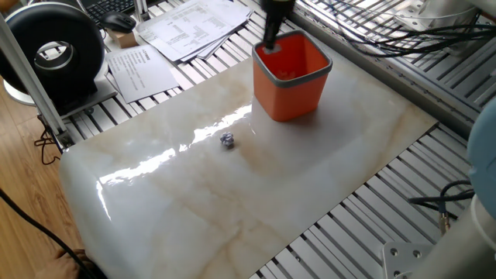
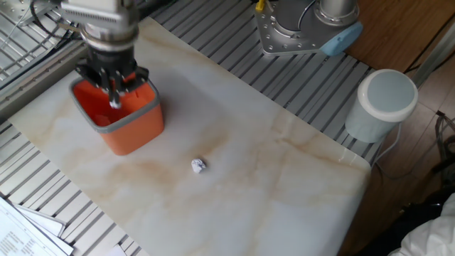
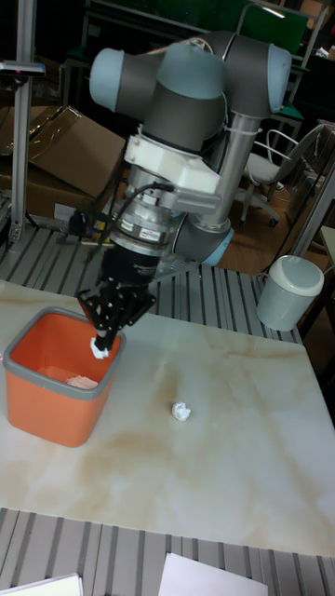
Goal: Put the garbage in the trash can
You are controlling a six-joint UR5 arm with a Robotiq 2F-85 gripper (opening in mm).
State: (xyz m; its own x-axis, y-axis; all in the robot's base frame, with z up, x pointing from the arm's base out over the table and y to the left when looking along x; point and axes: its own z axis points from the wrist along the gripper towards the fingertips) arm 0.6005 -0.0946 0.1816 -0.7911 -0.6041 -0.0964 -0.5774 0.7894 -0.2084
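The orange trash can (image 1: 291, 102) (image 2: 136, 131) (image 3: 50, 411) stands on the marble slab. My gripper (image 1: 271, 44) (image 2: 114, 100) (image 3: 100, 348) hangs over its opening, just inside the rim, shut on a small white scrap of garbage (image 3: 99, 350) (image 2: 114, 104). A cream scrap (image 3: 79, 379) lies on the can's bottom. A bluish-white paper ball (image 1: 227, 139) (image 2: 198, 166) (image 3: 180, 411) lies alone on the slab, well apart from the can.
Printed paper sheets (image 1: 184, 28) and a black round device (image 1: 54, 48) lie beyond the slab's edge. A pale lidded canister (image 2: 384, 104) (image 3: 287, 292) stands off the slab near the arm's base (image 2: 306, 30). Cables run behind the can.
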